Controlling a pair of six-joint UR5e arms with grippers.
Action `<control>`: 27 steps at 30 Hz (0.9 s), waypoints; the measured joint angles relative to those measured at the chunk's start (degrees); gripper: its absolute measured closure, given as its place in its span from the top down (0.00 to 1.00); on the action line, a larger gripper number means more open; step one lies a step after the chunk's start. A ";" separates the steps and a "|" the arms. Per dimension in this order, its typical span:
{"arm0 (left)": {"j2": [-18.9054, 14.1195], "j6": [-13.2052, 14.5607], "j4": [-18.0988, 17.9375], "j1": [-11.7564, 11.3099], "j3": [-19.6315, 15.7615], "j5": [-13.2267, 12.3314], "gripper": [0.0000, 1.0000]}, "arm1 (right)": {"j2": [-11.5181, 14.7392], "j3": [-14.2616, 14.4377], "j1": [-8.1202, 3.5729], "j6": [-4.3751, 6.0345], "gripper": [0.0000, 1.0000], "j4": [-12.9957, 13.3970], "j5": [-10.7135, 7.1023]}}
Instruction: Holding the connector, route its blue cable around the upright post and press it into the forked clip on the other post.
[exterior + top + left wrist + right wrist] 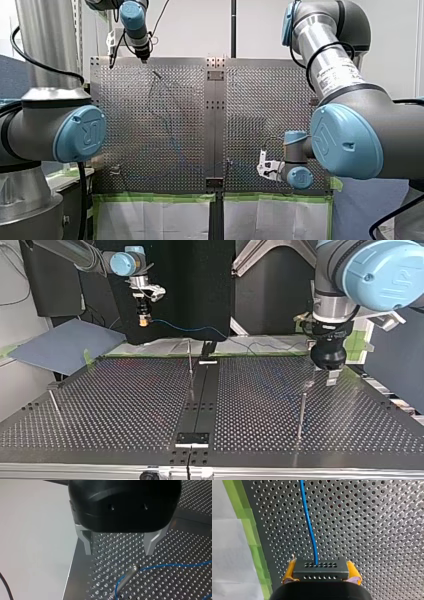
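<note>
Connector [320, 570], black: clamped between right gripper's [321, 572] yellow pads [290, 571], blue cable [308, 522] running out over worktop [374, 530]. Left gripper [119, 551]: metal fingers [87, 545] apart, empty, above post [125, 581]. Only left wrist view shows cable meeting post's tip. Top view shows connector raised off worktop.

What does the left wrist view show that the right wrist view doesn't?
Left wrist only: my left gripper, open and empty, above a metal post with the blue cable bending past its tip. Right wrist only: my right gripper, yellow-padded, shut on the dark connector, and green tape along the table edge. Both: the blue cable over the perforated table.
</note>
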State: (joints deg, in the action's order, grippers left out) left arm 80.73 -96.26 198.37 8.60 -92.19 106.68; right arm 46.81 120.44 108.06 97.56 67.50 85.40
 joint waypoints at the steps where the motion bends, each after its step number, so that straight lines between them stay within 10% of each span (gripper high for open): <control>1: 0.02 -0.02 0.02 0.03 0.00 0.15 1.00 | 0.00 0.00 0.00 -0.02 0.00 -0.06 0.01; 27: 0.10 0.16 0.38 1.49 -0.04 3.47 1.00 | 0.00 0.01 0.29 -0.12 0.00 -0.22 -0.05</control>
State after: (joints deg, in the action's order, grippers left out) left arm 80.83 -96.10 198.75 10.09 -92.23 110.15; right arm 46.81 120.45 108.35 97.44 67.28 85.35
